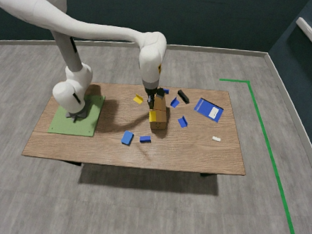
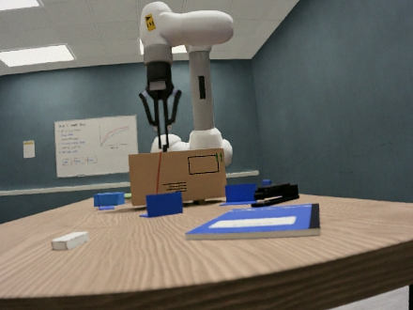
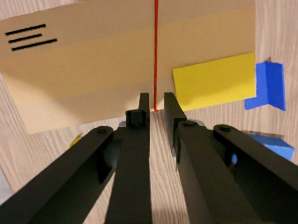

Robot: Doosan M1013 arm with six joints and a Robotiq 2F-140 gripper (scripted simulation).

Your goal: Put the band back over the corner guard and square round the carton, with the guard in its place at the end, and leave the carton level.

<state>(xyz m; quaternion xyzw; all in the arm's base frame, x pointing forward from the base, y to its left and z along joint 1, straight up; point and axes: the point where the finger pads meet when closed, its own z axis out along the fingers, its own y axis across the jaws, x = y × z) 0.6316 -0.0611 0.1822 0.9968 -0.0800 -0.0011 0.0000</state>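
Note:
The brown carton [image 1: 160, 122] [image 2: 206, 188] [image 3: 100, 75] stands upright on the table; a small dark piece shows under it in the exterior view. The red band [image 2: 160, 176] [image 3: 156, 50] crosses its top and runs down the face seen in the exterior view. The yellow corner guard [image 1: 152, 116] [image 3: 215, 82] lies over the top edge near one end, and the band passes beside it, not over it. My gripper [image 1: 151, 106] [image 2: 163, 148] [image 3: 156, 106] is slightly open at the carton's top edge, its fingertips either side of the band. The band's far side is hidden.
Another yellow angle piece [image 1: 138, 98] lies on the table. Blue angle pieces [image 1: 182, 122] [image 2: 164, 204] [image 3: 272, 85] [image 1: 174, 103] stand near the carton. A blue box [image 1: 127, 137], blue block [image 1: 145, 139], black stapler-like object [image 1: 183, 96], blue notebook [image 1: 205, 108] [image 2: 263, 221] and white eraser [image 1: 216, 139] lie around.

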